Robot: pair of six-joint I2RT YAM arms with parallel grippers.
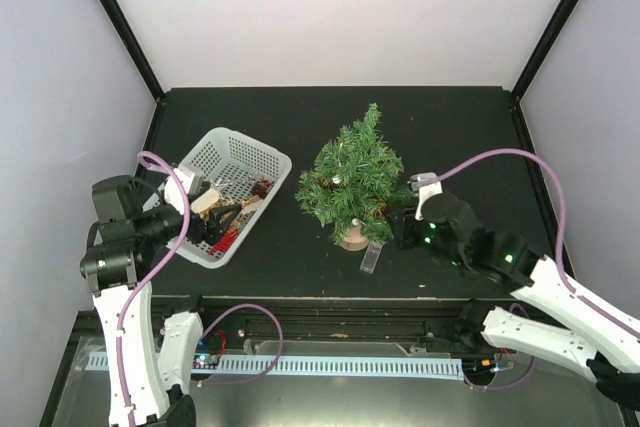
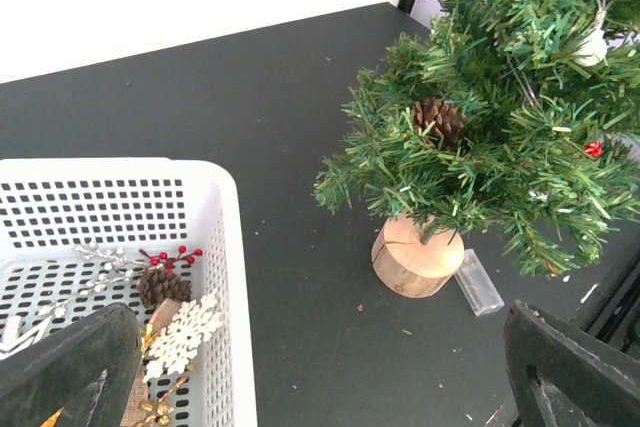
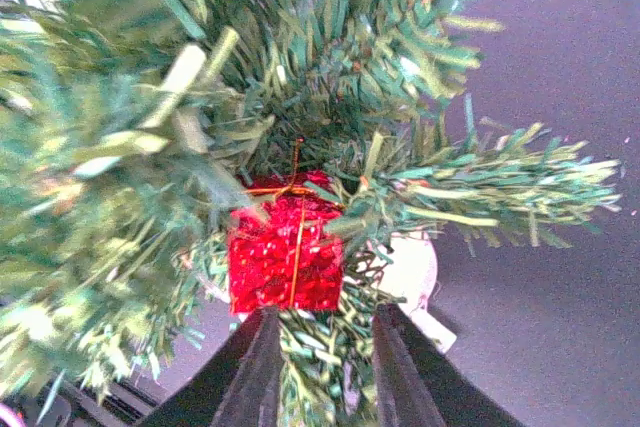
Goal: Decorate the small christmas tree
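The small christmas tree (image 1: 352, 179) stands upright mid-table (image 1: 460, 127), just right of the white basket (image 1: 235, 152). The left gripper (image 2: 320, 357) hangs wide open over the basket's edge. The right gripper (image 3: 328, 347) is narrow, with needles between its fingers and 1 red gift ornament (image 3: 285, 257) at the tips. Can't tell if it's pinching anything.

The small christmas tree (image 1: 353, 182) stands on the table (image 1: 450, 127) beside a white ornament basket (image 1: 255, 147); the right end effector (image 1: 396, 224) sits at its lower branches.

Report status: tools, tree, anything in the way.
Left tool open over basket edge. Right tool open at red gift ornament, low in tree. Tree upright; clear plastic piece beside base.
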